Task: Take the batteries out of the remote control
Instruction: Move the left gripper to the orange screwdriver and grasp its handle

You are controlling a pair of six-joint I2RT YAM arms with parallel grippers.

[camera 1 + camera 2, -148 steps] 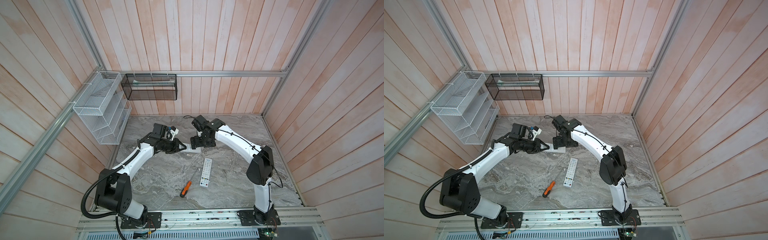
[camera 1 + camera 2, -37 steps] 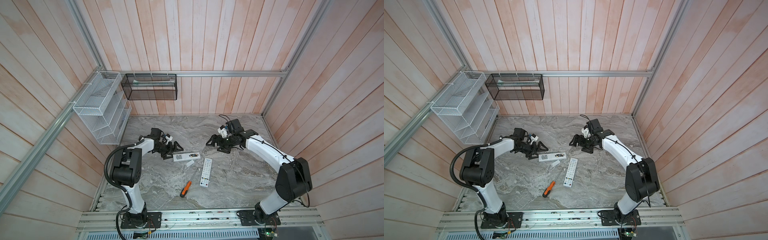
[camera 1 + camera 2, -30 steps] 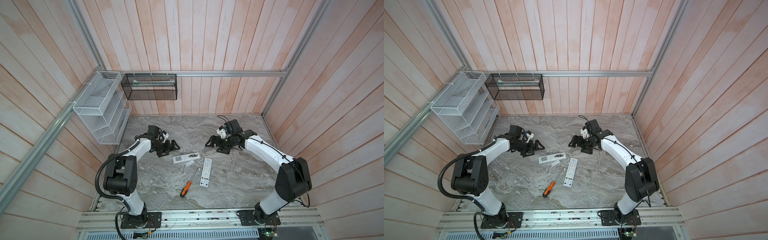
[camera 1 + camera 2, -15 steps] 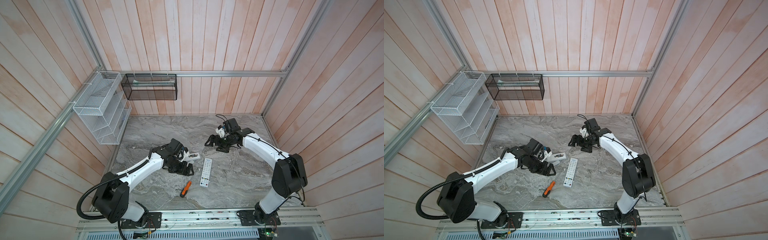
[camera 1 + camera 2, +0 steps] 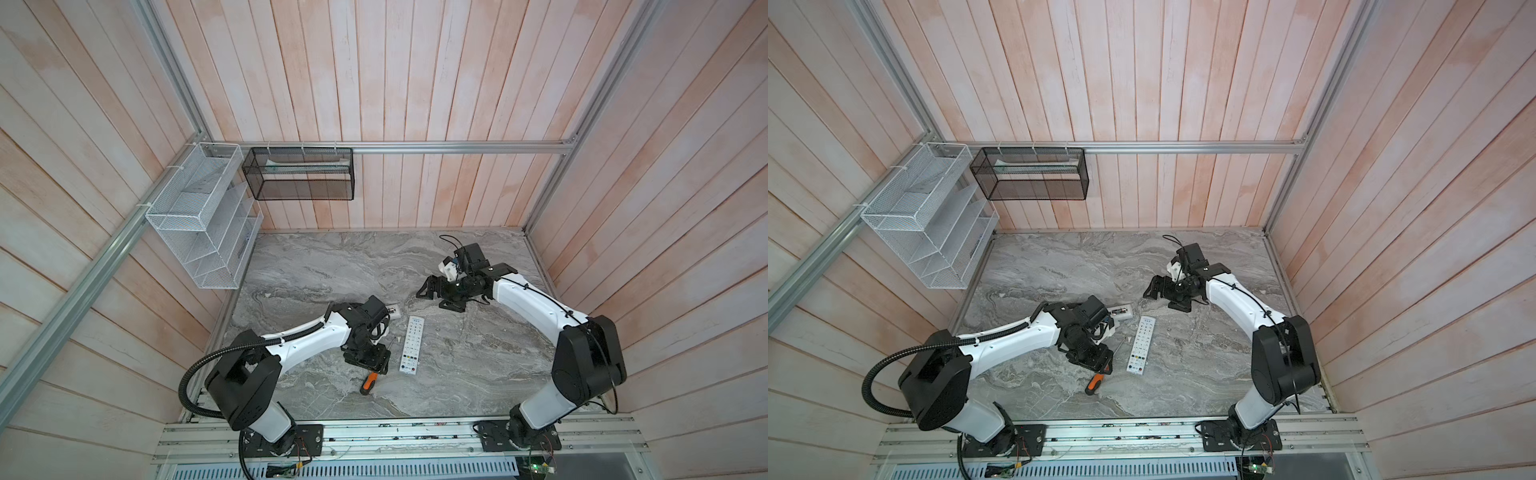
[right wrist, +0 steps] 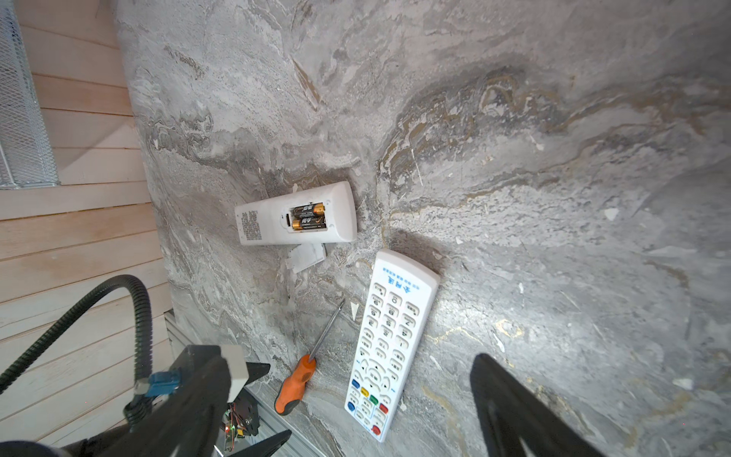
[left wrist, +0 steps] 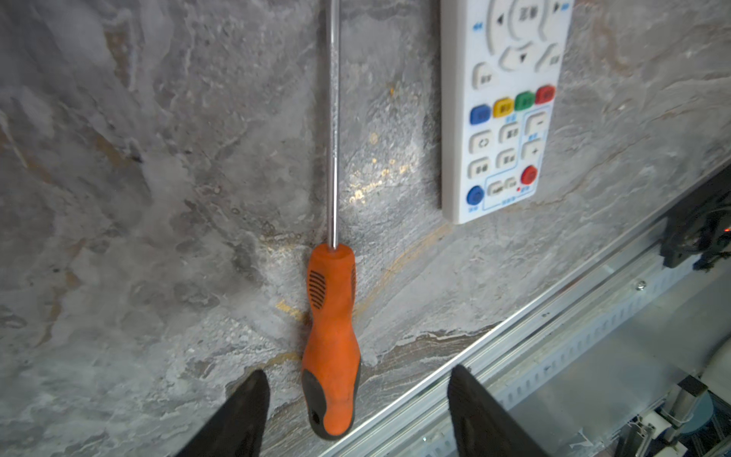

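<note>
**Left gripper** [image 7: 358, 374]: jaws apart, nothing held. In the left wrist view its 2 fingers [image 7: 245, 411] flank the butt end of the orange-handled screwdriver [image 7: 331, 340]. Bare table [image 5: 332, 266] shows on both sides of the handle, and no contact is visible.

**Right gripper** [image 5: 432, 300]: jaws spread wide and empty, over bare marble toward the back right, well apart from all objects.

**Batteries** [image 6: 308, 217]: 2 dark cells with gold ends lie side by side in the open compartment of the short white remote [image 6: 296, 221], which lies back-side up. In both top views the left wrist hides most of this remote; only 1 end shows [image 5: 1121, 311].

**Battery cover** [image 6: 306, 257]: flat on the table, just beside the short remote and near the top end of the long remote [image 6: 391, 348].

**Edges:**
- The screwdriver's butt lies near the table's front edge, next to the aluminium rail [image 7: 553, 336].
- The screwdriver's shaft runs alongside the long remote, near it but apart.

**Open room:**
- The back half of the table and its right side are bare marble.
- The objects cluster left of centre, toward the front.
</note>
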